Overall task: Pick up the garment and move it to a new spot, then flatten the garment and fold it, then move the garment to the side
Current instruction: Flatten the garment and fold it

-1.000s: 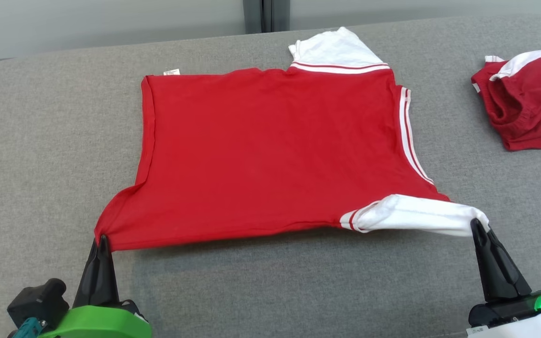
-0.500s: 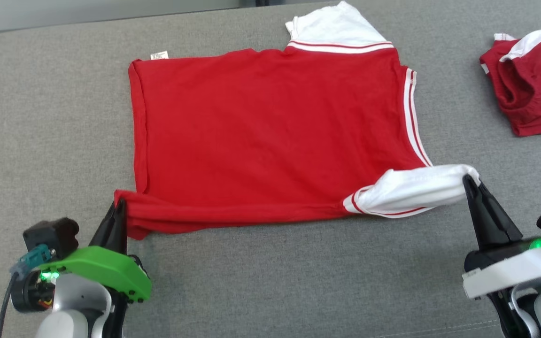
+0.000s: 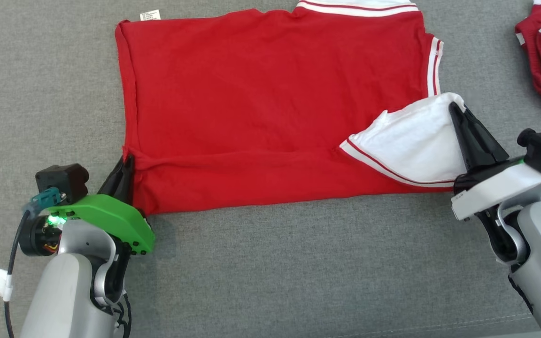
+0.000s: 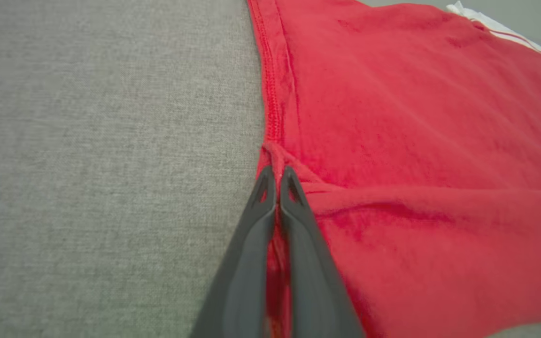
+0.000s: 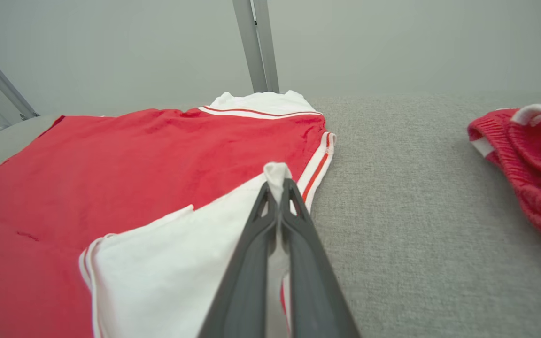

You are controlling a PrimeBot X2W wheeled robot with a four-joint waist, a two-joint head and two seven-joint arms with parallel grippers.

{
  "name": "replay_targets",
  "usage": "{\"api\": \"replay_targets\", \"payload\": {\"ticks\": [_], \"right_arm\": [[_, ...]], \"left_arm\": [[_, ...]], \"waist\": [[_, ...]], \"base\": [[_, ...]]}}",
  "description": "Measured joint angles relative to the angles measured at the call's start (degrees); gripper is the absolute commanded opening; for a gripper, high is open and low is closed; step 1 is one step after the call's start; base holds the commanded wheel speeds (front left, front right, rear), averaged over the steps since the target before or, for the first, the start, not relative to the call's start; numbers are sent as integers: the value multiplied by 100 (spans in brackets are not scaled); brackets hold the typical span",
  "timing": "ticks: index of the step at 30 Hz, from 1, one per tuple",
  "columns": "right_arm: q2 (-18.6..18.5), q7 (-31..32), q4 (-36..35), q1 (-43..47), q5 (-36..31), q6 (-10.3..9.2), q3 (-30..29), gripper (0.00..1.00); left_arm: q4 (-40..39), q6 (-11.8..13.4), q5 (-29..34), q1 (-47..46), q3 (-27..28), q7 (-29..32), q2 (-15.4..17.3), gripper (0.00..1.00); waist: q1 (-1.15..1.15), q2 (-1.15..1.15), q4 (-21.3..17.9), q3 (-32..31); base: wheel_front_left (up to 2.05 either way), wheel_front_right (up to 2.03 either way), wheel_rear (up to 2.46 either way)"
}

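The left gripper (image 3: 127, 162) is angling in from the lower left, fingers clamping the red garment (image 3: 261, 103) at its near hem corner, while the right gripper (image 3: 454, 109) is pinching the white sleeve (image 3: 411, 141) above the grey cushion (image 3: 298, 263).

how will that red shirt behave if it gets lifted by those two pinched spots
Probably floppy: the shirt folds over itself where the left gripper and right gripper pinch it, so the middle would likely sag. Seems light, since thin pinches lift its edge. It may drag on the grey cloth surface rather than slide.
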Motion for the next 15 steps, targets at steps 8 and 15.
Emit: {"api": "replay_targets", "payload": {"ticks": [8, 15], "right_arm": [[207, -75, -215, -151, -423, 0, -502, 100], [695, -75, -1166, 680, -1121, -1, -1338, 100]], "left_arm": [[-23, 105, 257, -54, -9, -1230, -192, 100], [-532, 315, 627, 12, -14, -2153, -211, 100]], "waist": [[0, 0, 38, -6], [0, 0, 52, -215]], "base": [[0, 0, 0], [0, 0, 0]]}}
